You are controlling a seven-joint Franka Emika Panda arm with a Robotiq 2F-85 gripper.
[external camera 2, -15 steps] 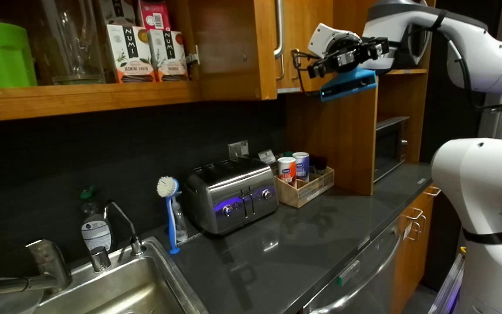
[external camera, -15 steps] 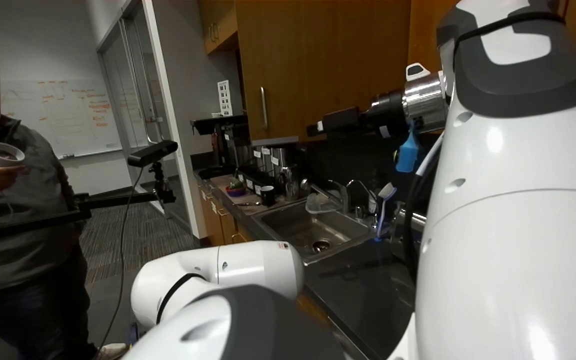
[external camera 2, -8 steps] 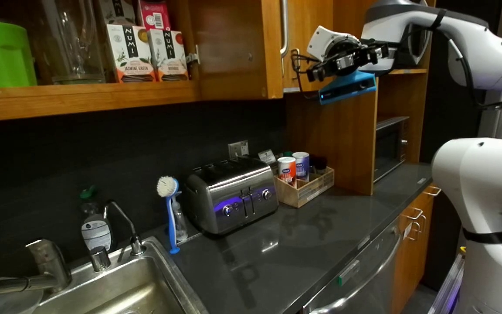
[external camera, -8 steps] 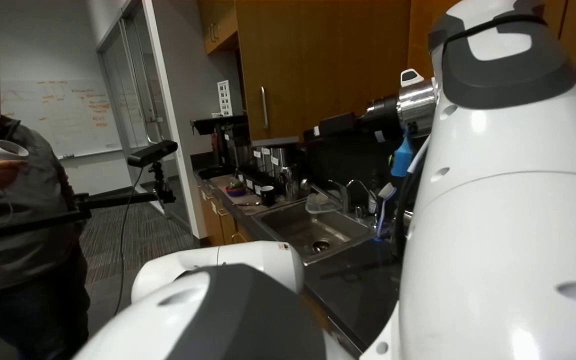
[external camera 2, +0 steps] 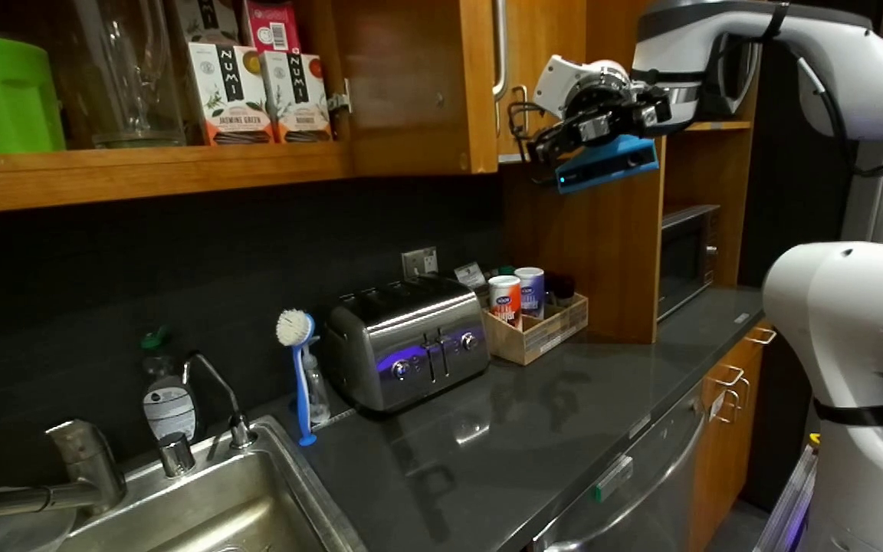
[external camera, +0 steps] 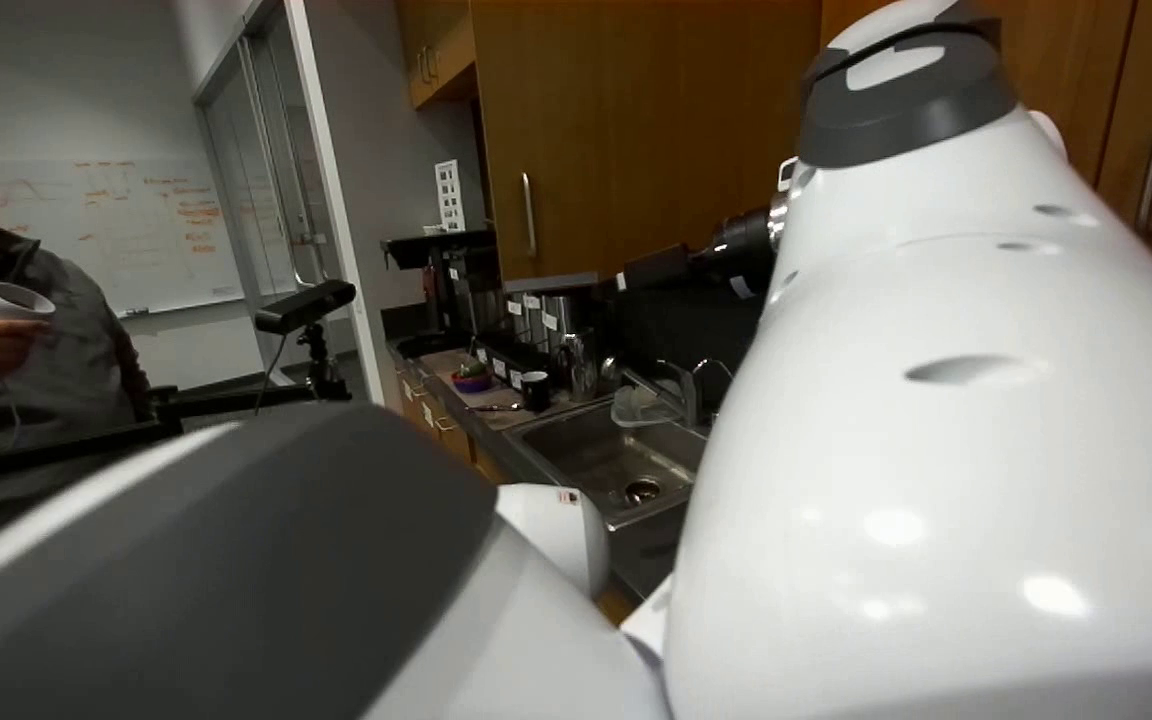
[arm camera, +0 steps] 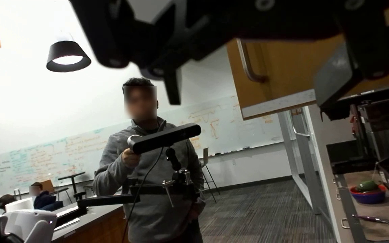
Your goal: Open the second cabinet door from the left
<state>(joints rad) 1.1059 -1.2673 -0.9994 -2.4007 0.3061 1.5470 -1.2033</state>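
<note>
A wooden upper cabinet door stands swung open in both exterior views, its inner face turned to one camera and its outer face to the other. Its metal bar handle is near the free edge; the handle also shows in the wrist view. My gripper is on the handle side of this door, apart from it. In the wrist view my gripper comes in from the top, fingers spread, with nothing between the fingertips; the door shows beyond them. A closed door stands further right.
The open shelf holds a green cup and tea boxes. Below are a sink, toaster, wooden box and grey counter. A person stands behind a camera on a stand.
My gripper has lowered slightly, and the arm links have swung left in an exterior view. The open door's free edge sits slightly further right in an exterior view than one second ago.
</note>
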